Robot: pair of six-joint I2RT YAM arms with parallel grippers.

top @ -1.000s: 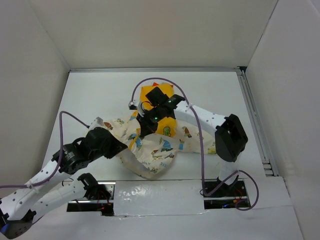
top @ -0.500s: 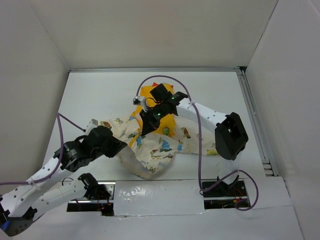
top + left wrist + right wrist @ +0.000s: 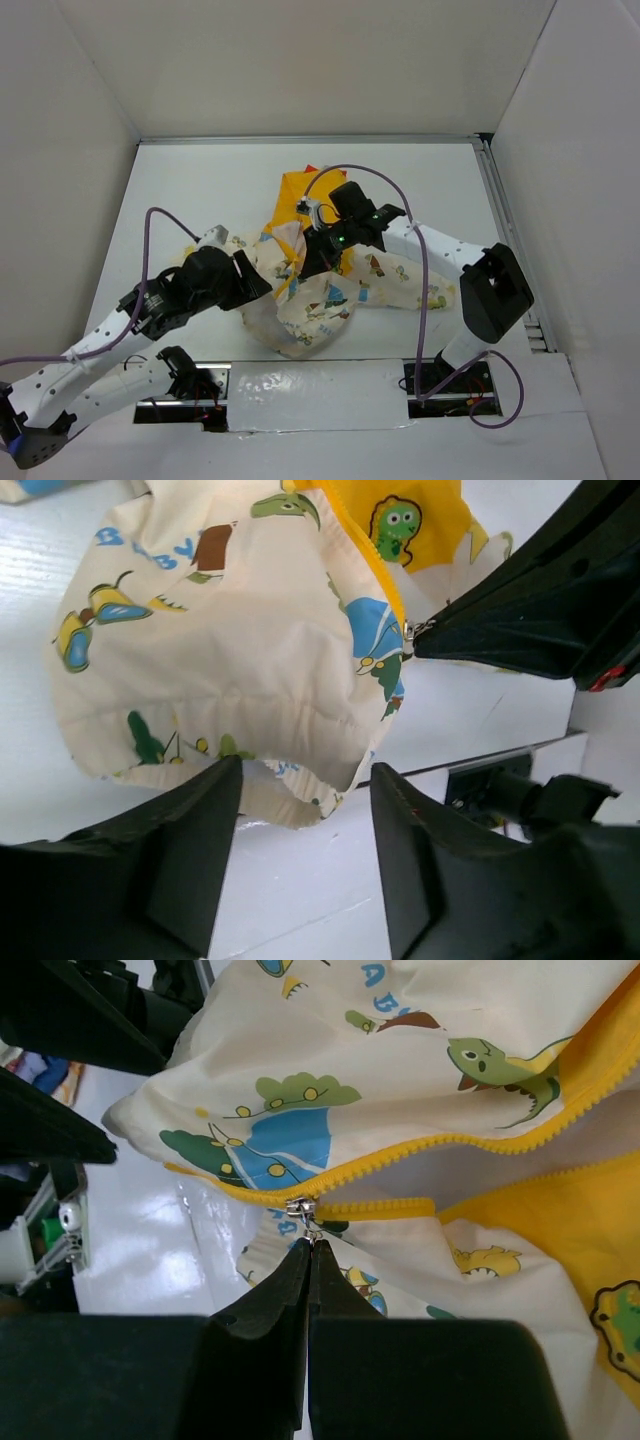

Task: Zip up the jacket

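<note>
- My right pincer (image 3: 308, 1245) is clamped together on the small silver metal zipper pull (image 3: 302, 1210).
- My left pincer (image 3: 305, 777) stands apart, holding nothing, at the near hem.
- The cream cartoon-print child's jacket with a yellow-orange hood (image 3: 330, 295) lies crumpled mid-way across the white table (image 3: 200, 180), between my arms.

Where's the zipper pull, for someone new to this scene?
On the white table lies a cream cartoon-print jacket with yellow zipper tape. Where the two tapes meet sits the small silver zipper pull. It alone is metal, pinched by the right gripper, jaws shut.
</note>
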